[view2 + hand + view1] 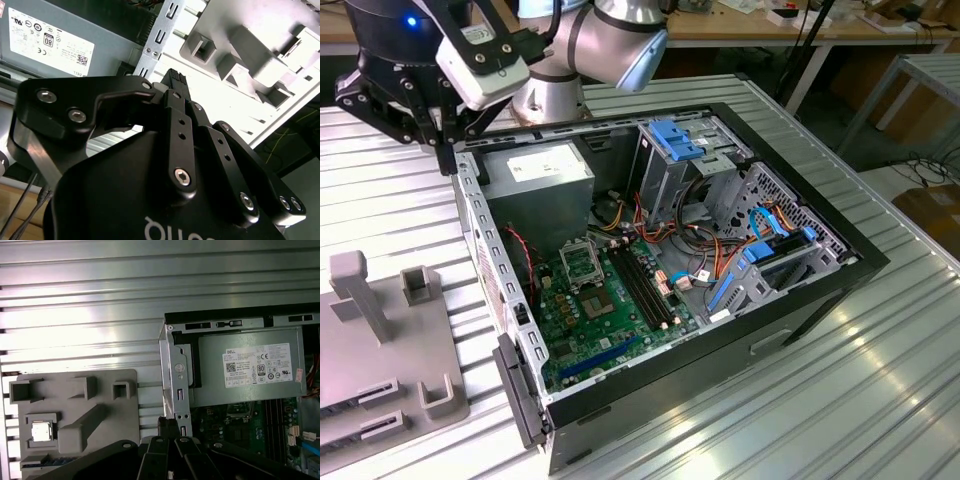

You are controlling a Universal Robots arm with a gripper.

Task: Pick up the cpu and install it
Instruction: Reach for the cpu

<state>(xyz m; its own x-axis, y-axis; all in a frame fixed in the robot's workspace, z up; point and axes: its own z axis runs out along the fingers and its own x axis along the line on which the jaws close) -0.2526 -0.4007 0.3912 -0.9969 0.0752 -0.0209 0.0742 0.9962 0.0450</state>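
Note:
The cpu (41, 431), a small silver square chip, lies flat in a square recess of the grey fixture plate (102, 407) in the first wrist view. My black gripper (447, 160) hangs above the metal table at the back corner of the open computer case (470, 200), between the case and the plate. Its fingertips (168, 423) are pressed together with nothing between them, well apart from the cpu. Inside the case lies the green motherboard (610, 325) with its square metal socket (582, 262), which also peeks out below the power supply (250, 372).
The grey fixture plate (365, 375) carries upright blocks and posts at the exterior view's left. The case holds a grey power supply (542, 170), blue drive brackets (675, 140) and loose cables (705, 250). The ribbed metal table (860, 380) surrounds everything.

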